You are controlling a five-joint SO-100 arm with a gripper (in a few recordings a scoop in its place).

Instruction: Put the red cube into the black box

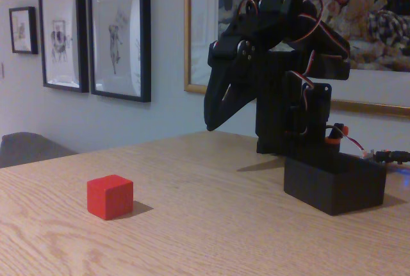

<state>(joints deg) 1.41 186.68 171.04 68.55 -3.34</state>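
While the black arm [288, 64] sits folded at the table's far side, its gripper [214, 119] hangs tip-down above the wood, jaws slightly parted, holding and touching nothing. Red cube [110, 196] rests on the table [211, 225], well left of it. Black box [334, 183] stands at the arm's base, right.
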